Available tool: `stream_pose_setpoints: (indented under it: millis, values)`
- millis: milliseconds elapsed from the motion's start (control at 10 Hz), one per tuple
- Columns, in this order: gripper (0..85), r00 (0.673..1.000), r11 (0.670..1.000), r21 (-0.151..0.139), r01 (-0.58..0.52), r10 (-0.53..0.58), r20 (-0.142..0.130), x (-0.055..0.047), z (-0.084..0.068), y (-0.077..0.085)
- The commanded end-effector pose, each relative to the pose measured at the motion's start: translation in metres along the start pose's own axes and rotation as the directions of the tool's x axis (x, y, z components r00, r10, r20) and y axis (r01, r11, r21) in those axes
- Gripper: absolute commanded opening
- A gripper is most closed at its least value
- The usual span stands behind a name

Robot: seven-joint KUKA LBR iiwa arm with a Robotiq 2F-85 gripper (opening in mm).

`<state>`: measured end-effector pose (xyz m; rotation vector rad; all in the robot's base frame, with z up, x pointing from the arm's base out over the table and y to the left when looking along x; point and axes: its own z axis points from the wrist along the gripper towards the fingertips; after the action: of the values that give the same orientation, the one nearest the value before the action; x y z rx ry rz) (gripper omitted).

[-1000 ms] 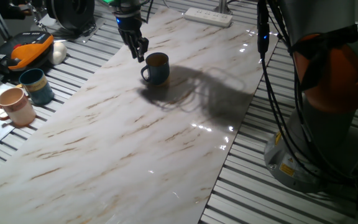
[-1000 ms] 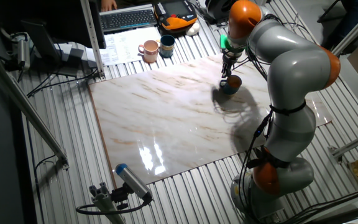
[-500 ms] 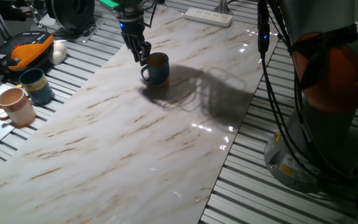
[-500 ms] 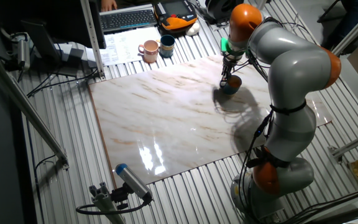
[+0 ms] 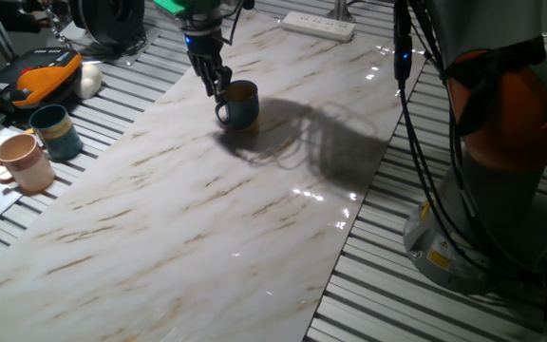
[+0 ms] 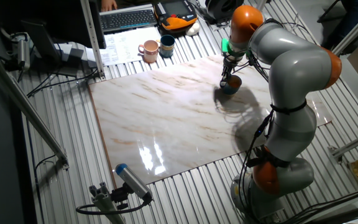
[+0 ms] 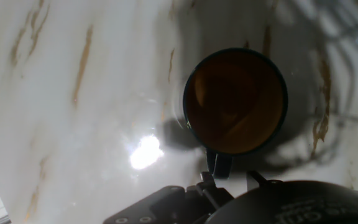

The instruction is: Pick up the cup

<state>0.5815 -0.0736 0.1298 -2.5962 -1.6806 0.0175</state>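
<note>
Currently, item by item.

Cup [image 5: 239, 104]: dark navy outside, orange-tan inside, upright on the marble tabletop [image 5: 188, 218] near its far edge. Its loop handle [image 5: 223, 113] turns toward the side I come in from. In the hand view the cup's [image 7: 235, 101] open mouth lies straight below me with the handle [image 7: 219, 163] pointing back at my body, which I take as the reason for this approach: the handle and the nearby rim are lined up with me.

My gripper [image 5: 216, 85]: low, just beside the cup at the handle side, tips about level with the rim. In the other fixed view it [image 6: 227, 79] hangs right over the cup [image 6: 231, 84]. Whether I touch the cup I cannot tell. My fingers are partly apart.

Task status, as a judgement: the cup rests on the table, not lifted; a grasp at the handle or rim seems to be the step in hand.

Other stock, not mine to take: teal mug [image 5: 55, 130] and pinkish-tan mug [image 5: 24, 162], standing together off the marble on the slatted surface, well apart from the cup. A power strip [image 5: 318, 25] lies at the far end.
</note>
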Motion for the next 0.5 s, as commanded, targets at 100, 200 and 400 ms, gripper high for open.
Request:
stream_pose_setpoints:
  millis: [100, 200, 400]
  values:
    - [34.0, 1.000, 1.000, 0.005, -0.015, 0.016, -0.009, -0.0012, 0.0027, -0.0004]
    - [34.0, 0.999, 0.999, 0.012, -0.047, 0.047, -0.024, -0.0014, 0.0038, -0.0006]
    - [34.0, 0.996, 0.996, 0.028, -0.080, 0.081, -0.037, -0.0032, 0.0051, -0.0011]
